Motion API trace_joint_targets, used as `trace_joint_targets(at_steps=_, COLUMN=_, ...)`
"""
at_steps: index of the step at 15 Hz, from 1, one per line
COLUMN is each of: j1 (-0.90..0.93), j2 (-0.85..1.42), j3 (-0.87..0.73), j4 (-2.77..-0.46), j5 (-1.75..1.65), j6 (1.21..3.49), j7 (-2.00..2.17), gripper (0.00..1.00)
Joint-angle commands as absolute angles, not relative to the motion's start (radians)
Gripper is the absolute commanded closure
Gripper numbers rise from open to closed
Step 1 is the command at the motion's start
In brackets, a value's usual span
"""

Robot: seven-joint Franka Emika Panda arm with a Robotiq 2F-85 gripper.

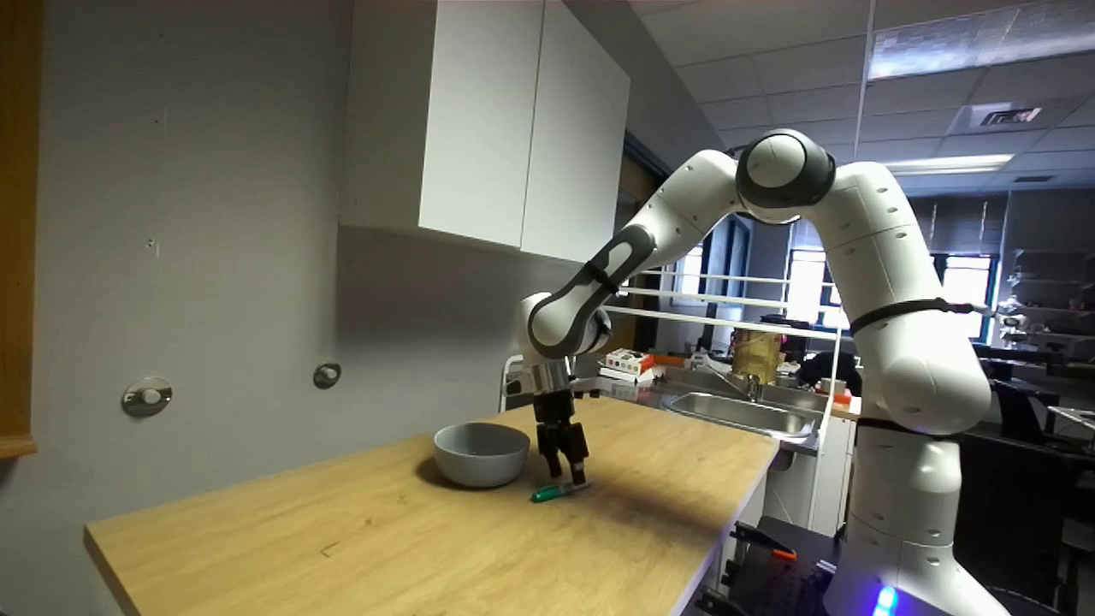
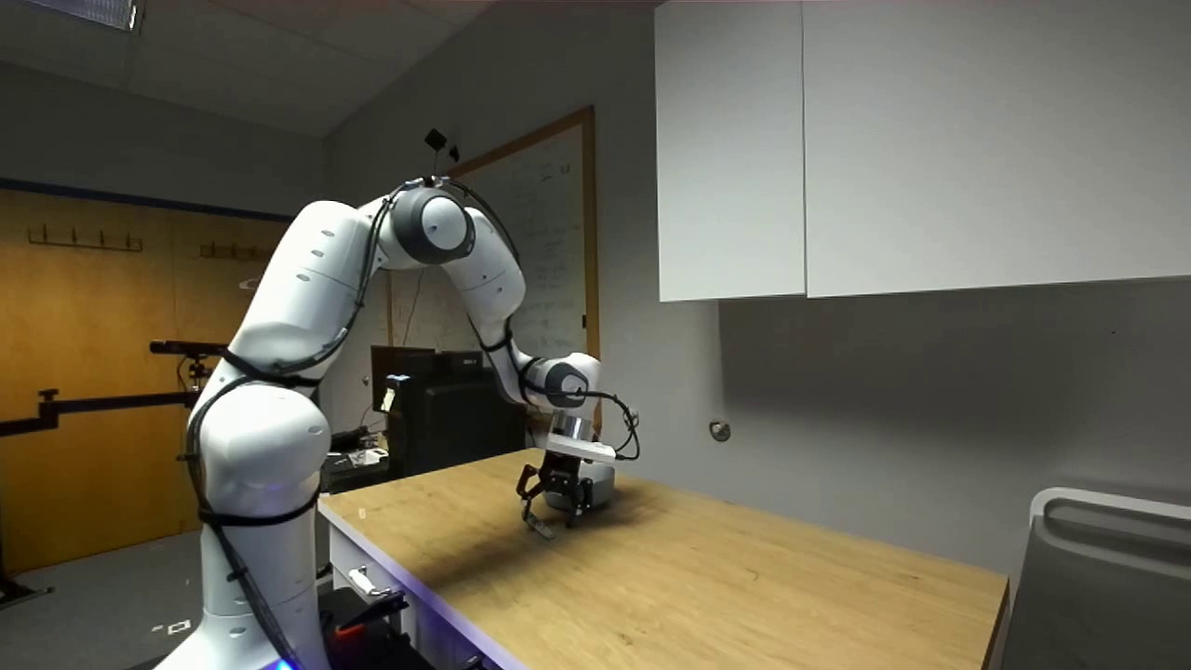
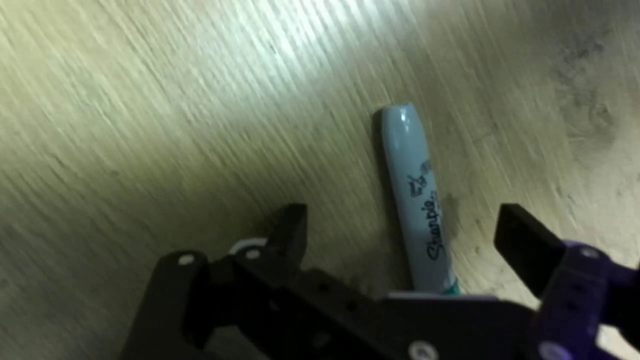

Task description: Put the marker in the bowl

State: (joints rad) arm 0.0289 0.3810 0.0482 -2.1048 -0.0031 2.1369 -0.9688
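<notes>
In the wrist view the tool (image 3: 401, 225) stands wide, its fingers (image 3: 294, 230) at nine and three o'clock of the green-capped Sharpie marker (image 3: 416, 200), lying untouched on the worktop (image 3: 200, 135); presumably straddling it to pinch crosswise. In an exterior view the grey bowl (image 1: 482, 467) sits near, at the marker's ten o'clock, seemingly for a short carry.

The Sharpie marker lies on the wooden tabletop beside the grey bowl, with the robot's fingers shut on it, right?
Not shut: the wrist view shows the gripper open, its fingers apart. The Sharpie marker does lie on the wooden tabletop beside the grey bowl.
</notes>
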Motion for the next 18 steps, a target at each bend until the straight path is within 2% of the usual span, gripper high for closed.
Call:
trace_joint_targets(at_steps=1, j1=0.001, j2=0.420, j3=0.072, j4=-2.049, j5=-0.002, j6=2.104, j7=-0.951, gripper=0.25)
trace_joint_targets(at_steps=2, j1=0.000, j2=0.420, j3=0.072, j4=-2.048, j5=-0.004, j6=2.106, j7=-0.944, gripper=0.27)
trace_joint_targets(at_steps=3, j1=-0.002, j2=0.423, j3=0.072, j4=-2.042, j5=-0.006, j6=2.105, j7=-0.944, gripper=0.33)
trace_joint_targets(at_steps=11, j1=-0.004, j2=0.348, j3=0.086, j4=-2.089, j5=0.037, j6=2.127, j7=-0.875, gripper=0.95)
trace_joint_targets(at_steps=12, j1=-0.004, j2=0.336, j3=0.089, j4=-2.093, j5=0.045, j6=2.126, j7=-0.867, gripper=0.97)
trace_joint_targets(at_steps=13, j1=-0.004, j2=0.332, j3=0.091, j4=-2.093, j5=0.050, j6=2.123, j7=-0.858, gripper=0.93)
trace_joint_targets(at_steps=18, j1=-0.002, j2=0.273, j3=0.096, j4=-2.126, j5=0.062, j6=2.124, j7=-0.828, gripper=0.93)
